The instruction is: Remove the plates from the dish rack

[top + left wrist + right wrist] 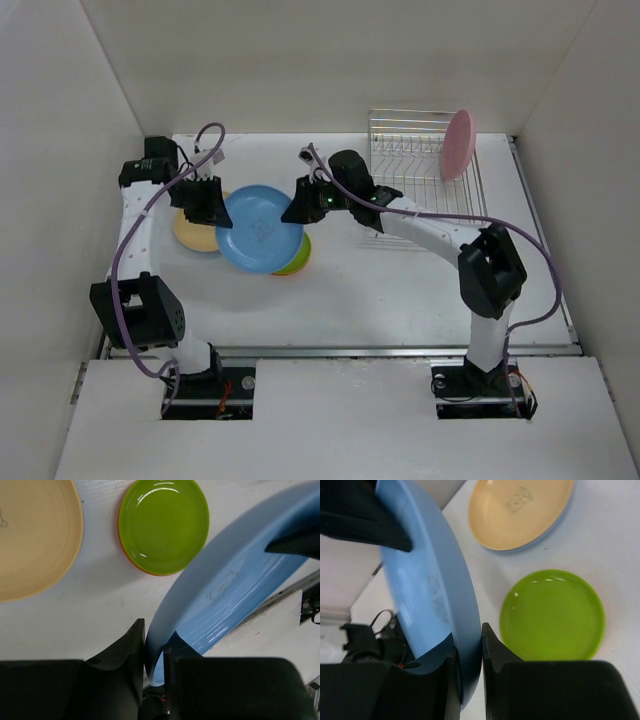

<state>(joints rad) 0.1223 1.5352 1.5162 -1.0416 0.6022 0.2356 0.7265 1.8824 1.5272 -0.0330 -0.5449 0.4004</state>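
At far left on the white surface (pixel 400 290), lying flat: a tan plate (pixel 192 235), with a pale blue rim (pixel 530 548) showing under it in the right wrist view. Just right of that, the left end effector (pixel 207 203), pinched on the left rim of a blue plate (pixel 260 228). In the middle, that blue plate, gripped from both sides and covering part of a lime green plate (pixel 298 258), itself flat on the surface with an orange edge (pixel 131 561) beneath. Next, the right end effector (pixel 305 205), clamped on the blue plate's right rim. Farther right, at the back, the wire dish rack (pixel 415 170), with one pink plate (pixel 458 145) upright in its right end, well apart from both arms.
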